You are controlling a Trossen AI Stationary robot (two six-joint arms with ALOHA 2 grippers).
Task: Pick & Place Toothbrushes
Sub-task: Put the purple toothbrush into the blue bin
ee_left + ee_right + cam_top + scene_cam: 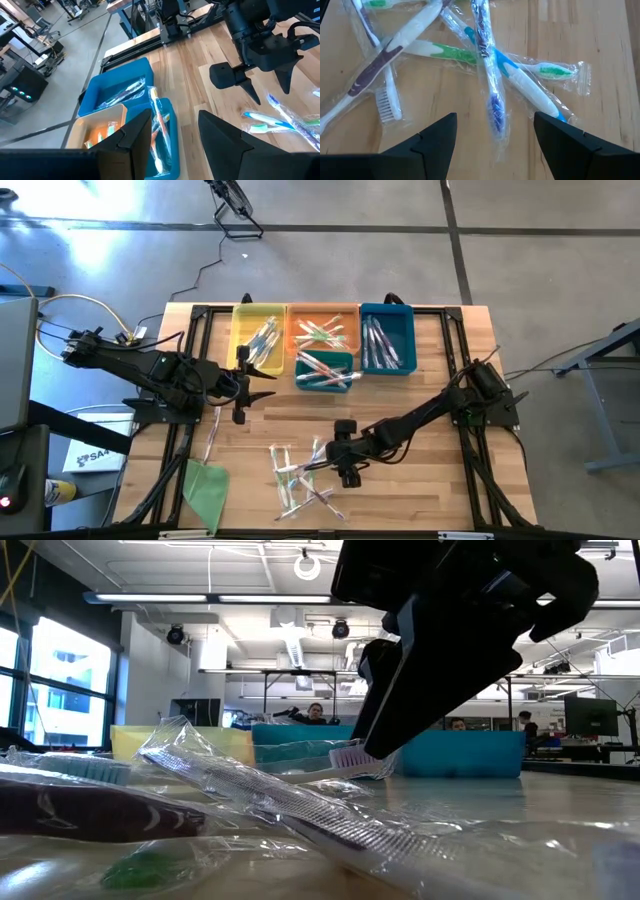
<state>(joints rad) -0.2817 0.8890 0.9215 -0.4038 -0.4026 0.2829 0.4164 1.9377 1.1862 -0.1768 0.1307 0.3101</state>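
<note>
Wrapped toothbrushes (300,815) fill the foreground of the low view, lying crossed on the table (560,800); above them hangs the right gripper (400,730), its dark fingers spread and their tips just over a pink-bristled brush head (350,756). Behind stand the yellow bin (180,743) and a teal bin (460,753), with people at desks far back in the room.

From the high view, the loose pile (300,475) sits near the front edge of the table (440,360), and the right gripper (347,465) hovers at the pile's right side. At the back stand a yellow bin (258,340), an orange bin (322,332), a small teal bin (325,370) and a blue bin (387,340), each with brushes inside. The left gripper (240,385) waits just in front of the yellow bin, nothing between its parted fingers. A green sheet (205,488) lies at the front left corner.

The left wrist view shows its own fingers (137,132) apart and empty over the bins, the right gripper (265,85) farther off above a few brushes (272,120).

The right wrist view looks down past two wide-spread fingers (437,135) at the pile: a blue-bristled wrapped brush (490,75) points straight into the gap between them, not touched by either.
</note>
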